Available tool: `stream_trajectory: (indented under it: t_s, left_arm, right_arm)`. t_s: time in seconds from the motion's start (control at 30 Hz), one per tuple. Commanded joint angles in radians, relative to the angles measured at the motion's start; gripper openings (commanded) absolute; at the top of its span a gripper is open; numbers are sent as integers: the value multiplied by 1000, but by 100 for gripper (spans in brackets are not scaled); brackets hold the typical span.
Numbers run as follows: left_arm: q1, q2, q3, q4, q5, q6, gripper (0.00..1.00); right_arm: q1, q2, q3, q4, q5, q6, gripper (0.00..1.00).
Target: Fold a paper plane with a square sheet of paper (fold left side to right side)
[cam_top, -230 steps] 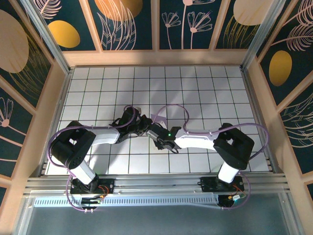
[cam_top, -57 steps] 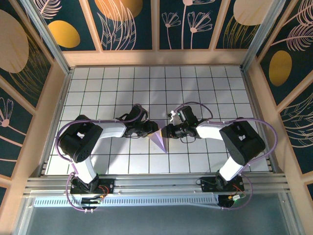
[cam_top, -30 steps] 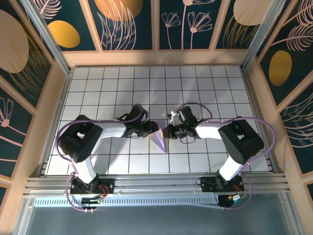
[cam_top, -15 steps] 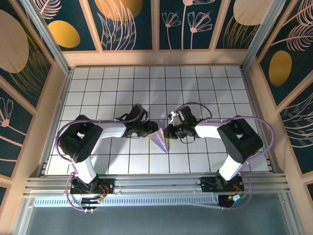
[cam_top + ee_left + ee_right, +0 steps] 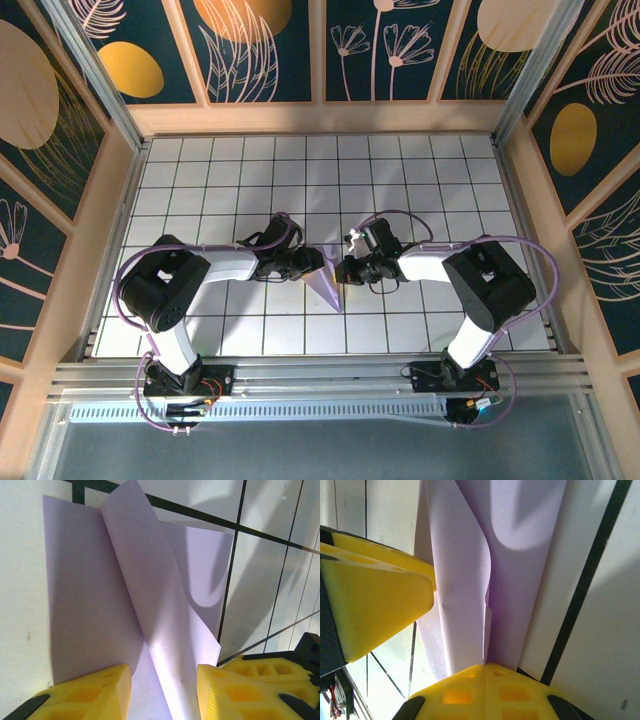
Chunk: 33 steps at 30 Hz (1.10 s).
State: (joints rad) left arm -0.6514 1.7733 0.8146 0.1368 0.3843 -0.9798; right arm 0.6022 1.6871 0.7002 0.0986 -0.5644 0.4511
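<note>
Table (image 5: 200,170): white grid tiles inside wooden walls; both arms work low over its middle.
Left arm (image 5: 230,267): it reaches in from the left side. 8 s ago it was tangled close with the other arm over the centre; now the 2 are on separate sides.
Right arm (image 5: 430,265): it comes in from the right side. Compared with 2 s ago its elbow is a little more to the left, and the wrist is closer to the paper.
Paper plane (image 5: 327,288): lavender, lying on the tiles between the 2 grippers, its point toward the near edge. 1 fold stands up from the flat part. I see almost no shift of it in the last 2 s.
Left gripper (image 5: 162,672): the yellow fingers (image 5: 105,690) are apart, and the raised fold passes between them without being squeezed.
Right gripper (image 5: 485,672): closed, the 2 pads meet in 1 seam, and the edge of the raised fold runs into this seam, so I read it as pinched.
</note>
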Motion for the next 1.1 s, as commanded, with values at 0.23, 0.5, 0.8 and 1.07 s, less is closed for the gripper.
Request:
stream_trajectory:
  t_s: [0.23, 0.5, 0.8, 1.07]
  left_arm:
    - [-4, 15, -23, -77, -50, 10, 40]
    - [-4, 15, -24, -76, -49, 10, 40]
    - [-4, 16, -25, -74, -48, 9, 40]
    - [-4, 15, -25, -72, -48, 10, 40]
  right_arm:
    - [7, 14, 13, -36, 41, -20, 0]
    - [12, 21, 15, -36, 34, -23, 0]
    - [19, 35, 4, -39, 40, -20, 0]
    - [21, 42, 10, -51, 67, -20, 0]
